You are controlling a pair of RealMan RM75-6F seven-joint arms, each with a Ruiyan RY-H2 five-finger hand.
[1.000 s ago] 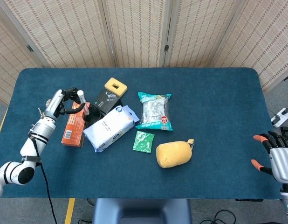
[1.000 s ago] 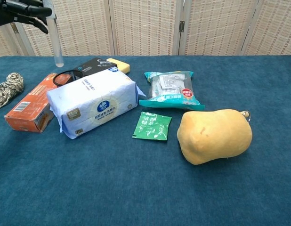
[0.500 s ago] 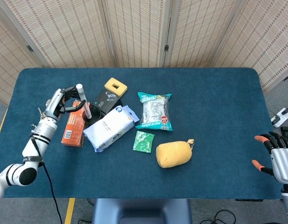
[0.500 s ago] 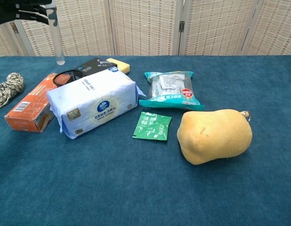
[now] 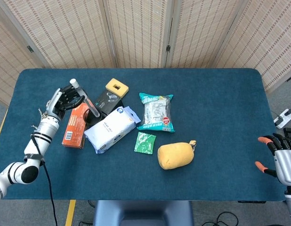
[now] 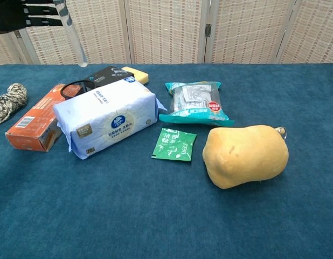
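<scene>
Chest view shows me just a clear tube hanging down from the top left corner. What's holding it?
Observer: The left hand grips the clear tube near its top end, above the orange cardboard box.
Operator: Is there another hand somewhere?
Observer: Yes. The right hand is by the right edge of the blue table, fingers apart, holding nothing.
Operator: And that yellow block at the back?
Observer: From above, the yellow block has an oval mark on its top.

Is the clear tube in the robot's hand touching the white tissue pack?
No, the left hand holds the clear tube tilted in the air, well above the white tissue pack.
</scene>
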